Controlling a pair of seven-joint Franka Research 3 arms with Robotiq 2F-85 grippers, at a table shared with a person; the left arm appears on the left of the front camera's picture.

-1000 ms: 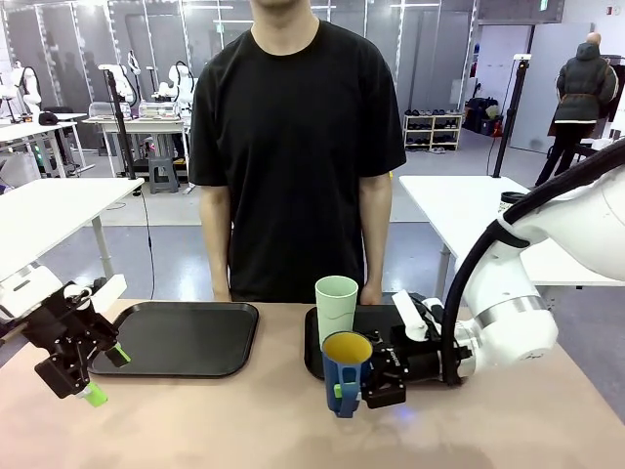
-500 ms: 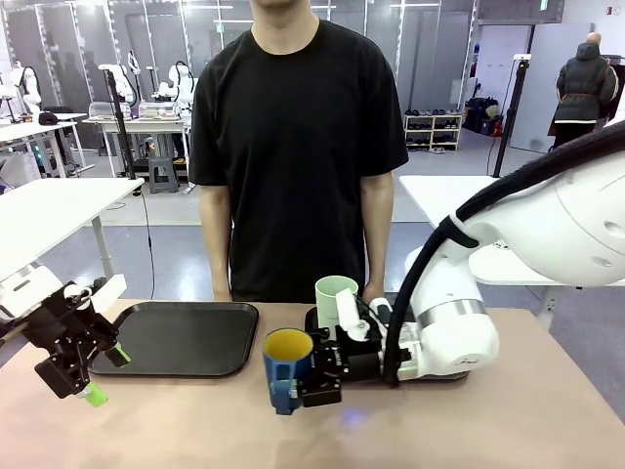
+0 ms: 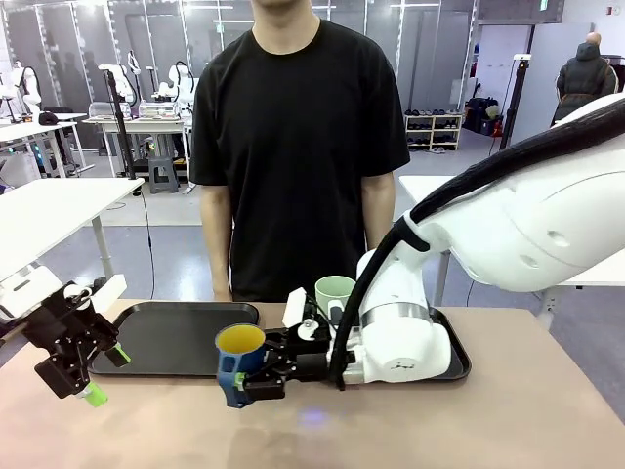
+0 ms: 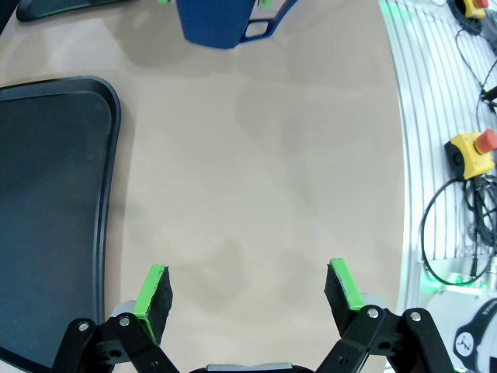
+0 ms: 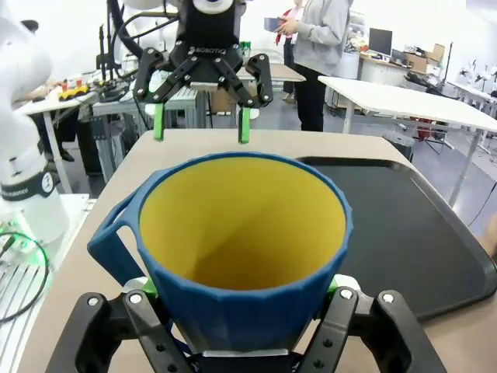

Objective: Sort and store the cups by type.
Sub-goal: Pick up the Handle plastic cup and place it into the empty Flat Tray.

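Right gripper (image 3: 256, 376) is clamped on my dark blue mug (image 3: 239, 357), above the tabletop at the left tray's (image 3: 176, 337) 4 o'clock. Left gripper (image 4: 247, 286) hangs with fingers apart, holding nothing. Green tumbler (image 3: 335, 293) stands behind.

the dark blue mug (image 3: 239, 360) looks like smooth faceted plastic with a matt yellow inside, the trays (image 3: 181, 337) matt black plastic, the table (image 4: 264, 179) a smooth matt tan top.
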